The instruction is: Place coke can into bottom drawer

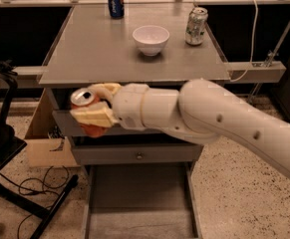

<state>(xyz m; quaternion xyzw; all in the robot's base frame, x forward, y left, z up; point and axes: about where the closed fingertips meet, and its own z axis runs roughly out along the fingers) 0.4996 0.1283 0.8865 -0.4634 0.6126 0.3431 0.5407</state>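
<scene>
My gripper [94, 108] is shut on the coke can [87, 127], a red-orange can with a silver top, held tilted in front of the cabinet's left side at the height of the top drawer. The cream fingers [95, 116] cover most of the can. The bottom drawer [140, 203] is pulled out below, a long grey tray at floor level, right of and well below the can. My white arm crosses the frame from the right and hides part of the upper drawers.
On the cabinet top stand a white bowl [151, 39], a blue can [115, 1] at the back and a white-green can [196, 26] at the right. A cardboard box [42, 143] and a black stand with cables [15, 183] are on the floor at the left.
</scene>
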